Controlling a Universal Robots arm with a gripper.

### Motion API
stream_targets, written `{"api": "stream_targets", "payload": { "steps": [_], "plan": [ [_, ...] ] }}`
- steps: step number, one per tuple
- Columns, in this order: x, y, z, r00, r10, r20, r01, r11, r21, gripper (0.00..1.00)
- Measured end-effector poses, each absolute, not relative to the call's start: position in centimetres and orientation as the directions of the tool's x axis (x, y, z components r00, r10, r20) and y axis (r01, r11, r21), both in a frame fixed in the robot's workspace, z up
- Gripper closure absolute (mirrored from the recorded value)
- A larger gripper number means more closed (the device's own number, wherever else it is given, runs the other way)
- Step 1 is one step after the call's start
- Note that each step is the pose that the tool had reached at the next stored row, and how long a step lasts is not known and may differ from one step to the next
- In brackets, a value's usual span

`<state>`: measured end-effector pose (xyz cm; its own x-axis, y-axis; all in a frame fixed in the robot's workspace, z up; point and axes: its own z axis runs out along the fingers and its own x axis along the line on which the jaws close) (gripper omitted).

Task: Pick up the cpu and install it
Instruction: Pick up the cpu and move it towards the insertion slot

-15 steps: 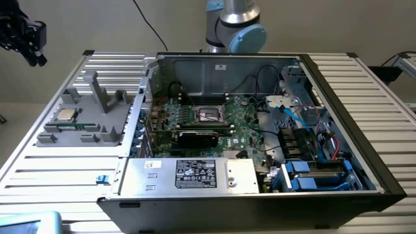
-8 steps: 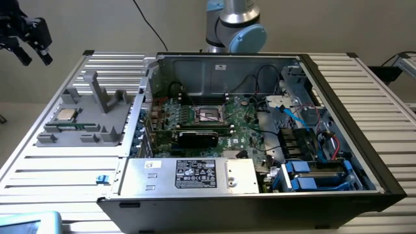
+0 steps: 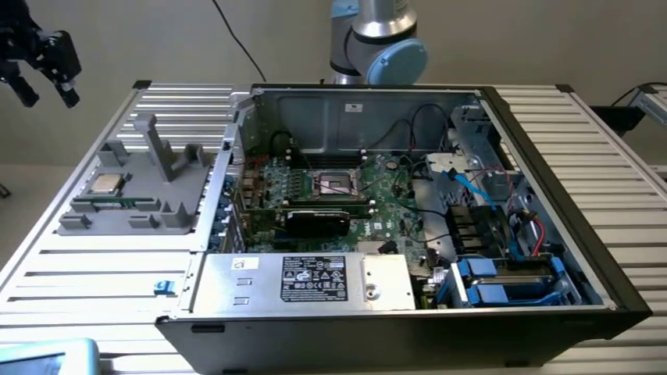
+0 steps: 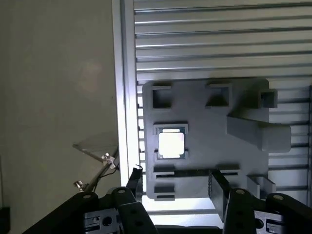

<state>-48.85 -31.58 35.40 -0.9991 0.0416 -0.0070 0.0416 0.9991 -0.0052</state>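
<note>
At the left of the exterior view the space above the chip on the grey holder is open, though upright posts rise just beside it. At centre frame the socket is reachable from above. It is hemmed by the case wall higher in the frame, a black card just below and cables to its right.
</note>
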Motion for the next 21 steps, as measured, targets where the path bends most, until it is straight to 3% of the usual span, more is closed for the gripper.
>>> {"api": "stream_targets", "payload": {
  "steps": [21],
  "plan": [
    [-48.8, -31.8, 32.0, -0.999, -0.051, 0.01, -0.051, 0.999, -0.005, 0.32]
  ]
}}
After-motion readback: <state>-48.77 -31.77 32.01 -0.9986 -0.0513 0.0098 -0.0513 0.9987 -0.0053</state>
